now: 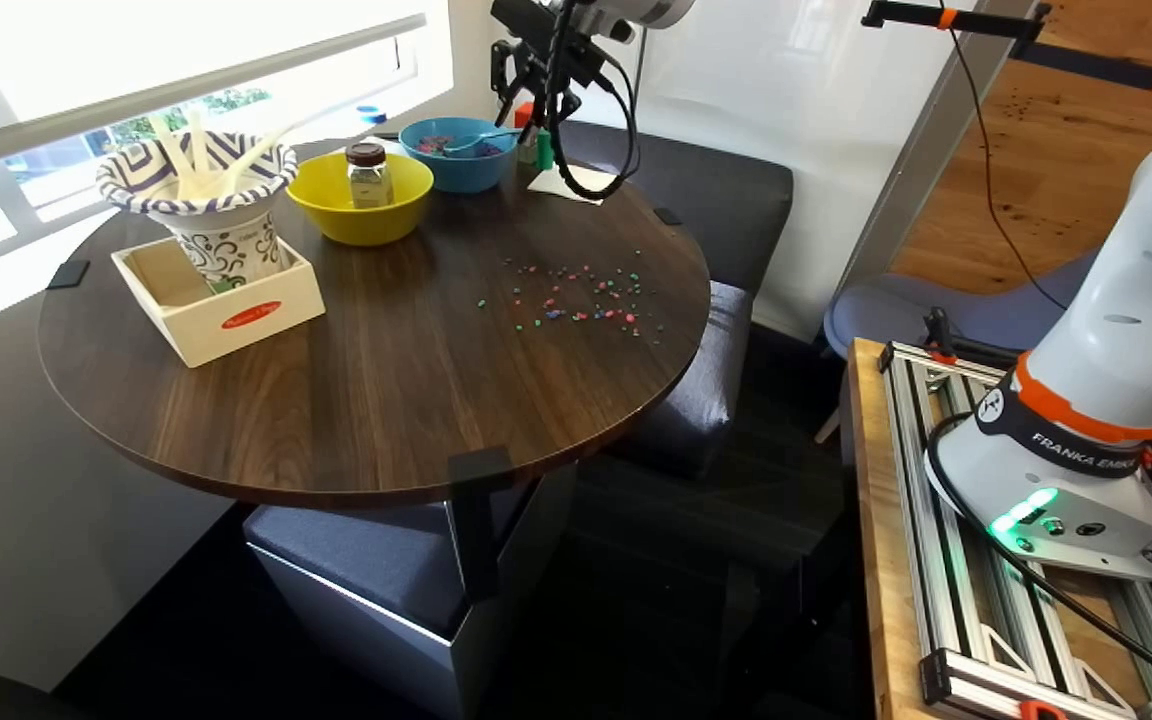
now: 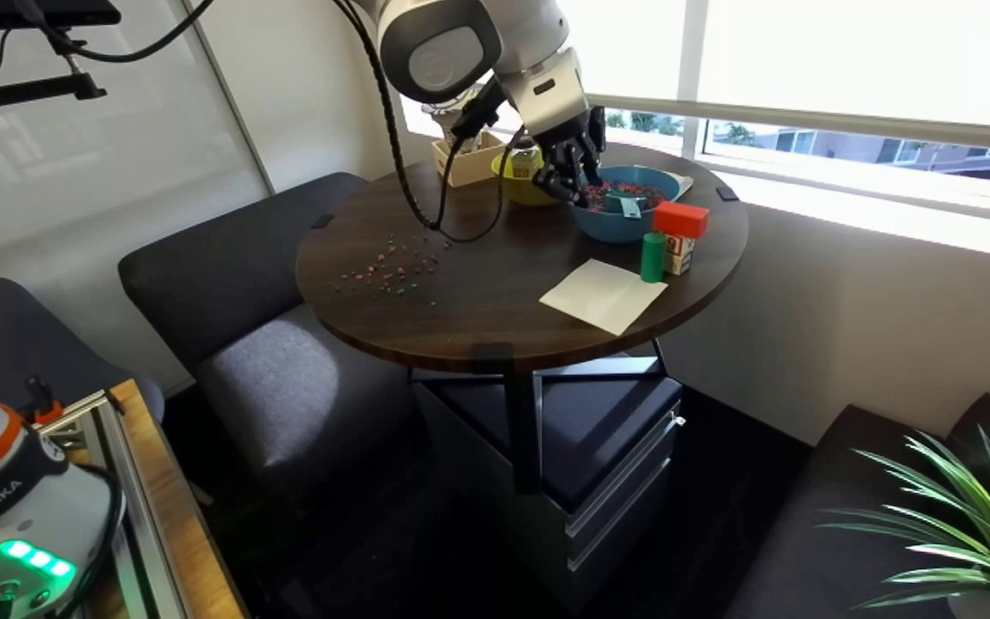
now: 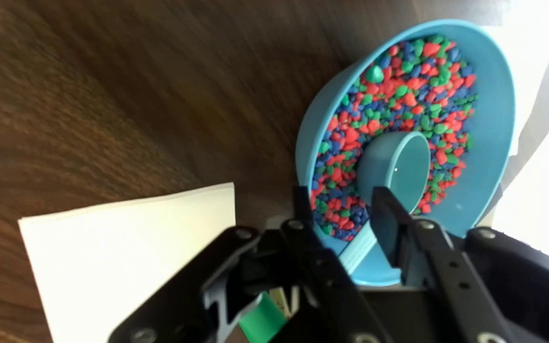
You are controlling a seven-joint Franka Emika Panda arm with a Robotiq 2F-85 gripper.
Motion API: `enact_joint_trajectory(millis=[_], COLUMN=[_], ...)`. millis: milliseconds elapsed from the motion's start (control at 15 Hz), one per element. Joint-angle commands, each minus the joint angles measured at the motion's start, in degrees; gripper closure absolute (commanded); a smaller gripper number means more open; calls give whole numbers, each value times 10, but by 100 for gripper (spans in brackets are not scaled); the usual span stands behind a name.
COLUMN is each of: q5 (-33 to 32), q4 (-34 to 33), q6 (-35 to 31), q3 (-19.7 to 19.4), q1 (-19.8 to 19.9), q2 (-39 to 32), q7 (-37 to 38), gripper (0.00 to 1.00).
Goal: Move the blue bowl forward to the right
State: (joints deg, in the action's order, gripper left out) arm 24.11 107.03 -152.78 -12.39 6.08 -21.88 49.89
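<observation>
The blue bowl stands on the round table and shows in both exterior views. In the wrist view the blue bowl holds red, green and blue gravel and a light-blue scoop. My gripper is partly open, with a gap between its fingers. In the wrist view the left fingertip overlaps the bowl's near-left rim and the right fingertip lies over the inside, by the scoop. In an exterior view the gripper is at the bowl's rim. I cannot tell whether it touches the bowl.
A yellow bowl with a jar stands beside the blue bowl. A green cylinder, a red-topped box and a paper sheet are close by. A wooden box holds a paper cup. Gravel lies scattered.
</observation>
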Motion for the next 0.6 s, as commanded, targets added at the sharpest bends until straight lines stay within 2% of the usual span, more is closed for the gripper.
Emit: enact_joint_trajectory(millis=[0, 133, 267, 400, 467, 533], q5=[-67, -79, -127, -189, -146, -165], q4=[24, 48, 70, 88, 41, 52], q6=[78, 133, 177, 207, 190, 201], q3=[-13, 1, -9, -13, -3, -3], q1=[-1, 12, 5, 4, 13, 14], q2=[51, 100, 143, 177, 128, 147], q7=[12, -52, -77, -91, -73, -78], gripper=[28, 13, 1, 0, 1, 0])
